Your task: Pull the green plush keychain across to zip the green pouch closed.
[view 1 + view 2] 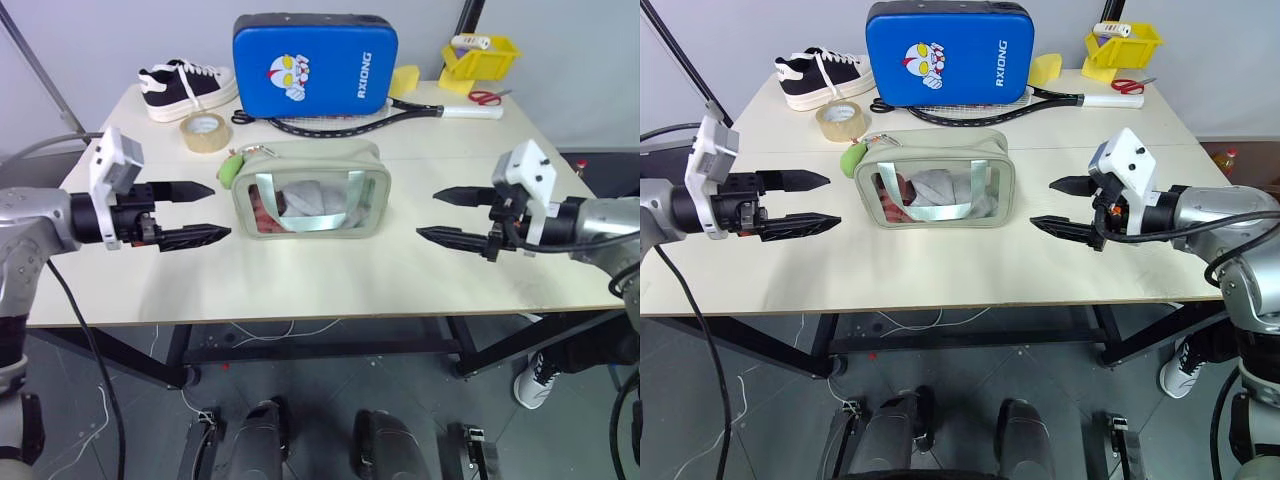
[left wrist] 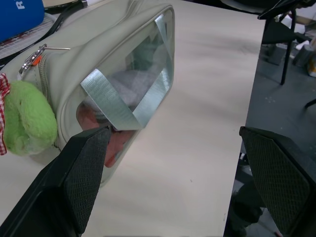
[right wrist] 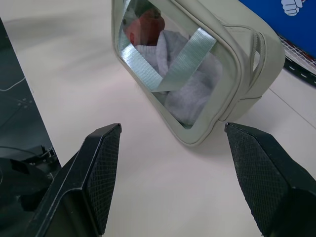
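Lying near the middle of the pale tabletop (image 1: 330, 275): the green pouch (image 1: 310, 190), long axis running left to right, clear window facing the robot, zip edge up and away. Soft sage fabric sides, smooth plastic front, one mint strap handle crossing the window, grey cloth and something reddish visible inside. At the pouch's left end, touching its top corner: the green plush keychain (image 1: 231, 167) — fuzzy, oval, hanging down at the tabletop side of that corner.

From the left wrist, up close: plush pile of the keychain (image 2: 27, 118), a scrap of red-checked fabric beside it, a metal zip pull on the seam above. From the right wrist: the pouch's opposite end (image 3: 197, 74), rounded corner and stitched side seam, no keychain.

Left gripper (image 1: 205, 210) just left of the pouch, pointing at it, jaws spread wide, holding nothing. Right gripper (image 1: 432, 215) off to the right, well apart from the pouch, jaws also parted — empty.

Behind the pouch: a blue padded case (image 1: 315, 63) standing upright, a tape roll (image 1: 205, 131), a black-and-white sneaker (image 1: 185, 85), a racket (image 1: 380, 115), red-handled scissors (image 1: 487, 97), a yellow bin (image 1: 482, 55).
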Robot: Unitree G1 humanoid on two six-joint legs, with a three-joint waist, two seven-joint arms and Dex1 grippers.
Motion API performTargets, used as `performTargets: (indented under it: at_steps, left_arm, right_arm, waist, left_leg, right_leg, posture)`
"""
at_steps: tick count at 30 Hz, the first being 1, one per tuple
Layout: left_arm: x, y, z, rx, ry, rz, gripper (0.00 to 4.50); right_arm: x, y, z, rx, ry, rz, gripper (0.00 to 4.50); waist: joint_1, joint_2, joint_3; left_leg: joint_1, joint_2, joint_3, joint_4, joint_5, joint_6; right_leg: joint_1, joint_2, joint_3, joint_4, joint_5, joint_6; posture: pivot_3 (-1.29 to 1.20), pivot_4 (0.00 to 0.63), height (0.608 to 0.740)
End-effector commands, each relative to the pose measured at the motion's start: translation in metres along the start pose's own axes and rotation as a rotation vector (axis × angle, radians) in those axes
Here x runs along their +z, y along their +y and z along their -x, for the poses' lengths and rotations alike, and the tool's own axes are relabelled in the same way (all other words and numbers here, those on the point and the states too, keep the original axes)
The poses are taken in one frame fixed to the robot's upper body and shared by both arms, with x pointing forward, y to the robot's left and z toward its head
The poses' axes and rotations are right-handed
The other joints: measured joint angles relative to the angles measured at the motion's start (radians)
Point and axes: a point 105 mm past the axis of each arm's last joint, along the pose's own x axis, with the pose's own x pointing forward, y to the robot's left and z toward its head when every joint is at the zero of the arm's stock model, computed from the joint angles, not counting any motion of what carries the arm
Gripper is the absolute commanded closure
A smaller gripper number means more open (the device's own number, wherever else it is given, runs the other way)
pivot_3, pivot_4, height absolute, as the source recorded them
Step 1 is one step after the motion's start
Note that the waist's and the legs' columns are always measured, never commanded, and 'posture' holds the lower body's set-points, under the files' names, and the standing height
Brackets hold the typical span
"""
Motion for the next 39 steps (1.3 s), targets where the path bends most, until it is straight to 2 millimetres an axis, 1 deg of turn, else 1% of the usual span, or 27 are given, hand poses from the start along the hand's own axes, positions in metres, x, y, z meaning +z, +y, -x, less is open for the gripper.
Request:
performTargets:
  at_steps: [1,3,5,11,13,16,19,20,23,25,27,30,33,35,36,37,39]
  left_arm:
    - [0.018,0.000,0.007,0.003,-0.068,-0.004,0.02]
    - [0.024,0.004,0.007,0.025,-0.099,0.038,0.02]
    - [0.024,0.007,0.010,0.043,-0.083,-0.012,0.02]
    - [0.032,0.008,0.014,0.042,-0.114,-0.022,0.02]
    - [0.034,0.008,0.016,0.035,-0.122,-0.026,0.02]
    - [0.047,0.008,0.022,0.033,-0.192,-0.008,0.02]
    - [0.058,0.011,0.022,0.058,-0.275,-0.004,0.02]
    - [0.060,0.012,0.022,0.065,-0.292,-0.003,0.02]
    - [0.054,0.010,0.019,0.062,-0.291,0.004,0.02]
    - [0.051,0.009,0.018,0.056,-0.286,0.008,0.02]
    - [0.049,0.007,0.016,0.049,-0.274,0.003,0.02]
    - [0.045,0.005,0.016,0.046,-0.258,-0.001,0.02]
    - [0.040,0.003,0.015,0.043,-0.238,-0.008,0.02]
    - [0.039,0.002,0.013,0.041,-0.235,-0.009,0.00]
    - [0.039,0.001,0.013,0.039,-0.236,-0.008,0.00]
    - [0.038,0.001,0.013,0.039,-0.235,-0.009,0.00]
    - [0.038,0.001,0.012,0.040,-0.233,-0.011,0.00]
  right_arm:
    - [0.014,-0.004,0.006,-0.026,-0.028,0.055,1.04]
    - [0.014,-0.005,0.005,-0.029,-0.027,0.048,1.04]
    - [0.015,-0.005,0.004,-0.032,-0.026,0.041,1.04]
    - [0.021,-0.005,-0.002,-0.025,-0.029,0.054,1.04]
    - [0.026,-0.005,-0.005,-0.018,-0.039,0.071,1.04]
    - [0.045,-0.006,-0.027,0.018,-0.016,0.070,1.04]
    - [0.071,-0.004,-0.050,0.076,-0.039,0.113,1.04]
    - [0.078,-0.006,-0.060,0.082,-0.033,0.132,1.04]
    - [0.094,-0.013,-0.084,0.077,-0.018,0.189,1.04]
    - [0.101,-0.017,-0.097,0.074,-0.010,0.205,1.04]
    - [0.103,-0.018,-0.114,0.088,0.031,0.219,1.04]
    - [0.095,-0.019,-0.142,0.101,0.113,0.261,1.04]
    - [0.091,-0.021,-0.162,0.096,0.144,0.292,1.04]
    - [0.089,-0.022,-0.171,0.093,0.158,0.305,1.53]
    - [0.090,-0.022,-0.173,0.099,0.157,0.309,1.87]
    - [0.091,-0.022,-0.174,0.105,0.154,0.313,2.37]
    - [0.095,-0.022,-0.173,0.117,0.142,0.315,3.52]
  waist:
    - [0.000,0.000,0.000]
    - [0.000,0.000,0.000]
    - [0.000,0.000,0.000]
    - [-0.001,0.000,0.000]
    - [-0.001,0.000,0.000]
    - [-0.006,0.001,0.001]
    - [-0.012,0.001,0.001]
    - [-0.012,0.001,0.001]
    - [-0.017,0.001,0.001]
    - [-0.016,0.000,0.001]
    - [-0.021,0.000,0.001]
    - [-0.027,0.000,0.001]
    - [-0.026,0.000,0.001]
    - [-0.024,0.000,0.001]
    - [-0.024,0.000,0.001]
    - [-0.023,0.000,0.001]
    - [-0.025,0.000,0.001]
  left_leg:
    - [0.000,0.000,0.000,0.000,0.000,0.000]
    - [0.000,0.000,0.000,0.000,0.000,0.000]
    - [0.000,0.000,0.000,0.000,0.000,0.000]
    - [0.000,0.000,0.000,0.000,0.000,0.000]
    - [0.000,0.000,0.000,0.000,0.000,0.000]
    - [0.000,0.000,0.001,0.000,0.000,0.000]
    - [0.000,0.001,0.001,0.000,0.000,0.000]
    - [-0.001,0.001,0.001,-0.001,0.000,0.000]
    - [-0.001,0.001,0.002,-0.002,0.000,0.000]
    - [-0.002,0.001,0.002,-0.002,0.001,0.000]
    - [-0.003,0.000,0.003,-0.001,0.001,-0.001]
    - [-0.004,0.001,0.003,0.001,0.002,-0.001]
    - [-0.002,0.001,0.003,0.001,0.002,-0.003]
    - [-0.002,0.001,0.003,0.002,0.003,-0.003]
    - [-0.002,0.001,0.003,0.002,0.003,-0.004]
    - [-0.002,0.001,0.003,0.002,0.003,-0.004]
    - [-0.002,0.001,0.003,0.002,0.003,-0.004]
  right_leg:
    - [0.000,0.000,0.000,0.000,0.000,0.000]
    - [0.000,0.000,0.000,0.000,0.000,0.000]
    - [0.000,0.000,0.000,0.000,0.000,0.000]
    - [0.000,0.000,0.000,0.000,0.000,0.000]
    - [0.000,0.000,0.000,0.000,0.000,0.000]
    - [-0.001,0.000,0.000,0.000,0.001,-0.002]
    - [-0.004,0.000,0.000,0.001,0.002,-0.003]
    - [-0.006,0.000,0.000,0.002,0.002,-0.003]
    - [-0.007,0.000,0.000,0.002,0.002,-0.003]
    - [-0.006,0.000,0.000,0.003,0.002,-0.002]
    - [-0.004,0.000,0.000,0.005,0.002,-0.002]
    - [-0.005,0.000,0.001,0.009,0.002,-0.001]
    - [-0.006,0.000,0.001,0.014,0.002,-0.001]
    - [-0.007,0.000,0.001,0.016,0.002,-0.001]
    - [-0.007,0.000,0.001,0.017,0.002,-0.001]
    - [-0.007,0.000,0.001,0.017,0.002,-0.001]
    - [-0.007,0.000,0.001,0.017,0.002,-0.001]
  posture:
    - [0.00,0.150,0.723]
    - [0.00,0.150,0.723]
    - [0.00,0.150,0.723]
    - [0.00,0.150,0.723]
    - [0.00,0.150,0.723]
    - [0.00,0.150,0.723]
    - [0.00,0.150,0.723]
    - [0.00,0.150,0.723]
    - [0.00,0.150,0.723]
    - [0.00,0.150,0.723]
    - [0.00,0.150,0.723]
    - [0.00,0.150,0.723]
    - [0.00,0.150,0.723]
    - [0.00,0.150,0.723]
    - [0.00,0.150,0.723]
    - [0.00,0.150,0.723]
    - [0.00,0.150,0.723]
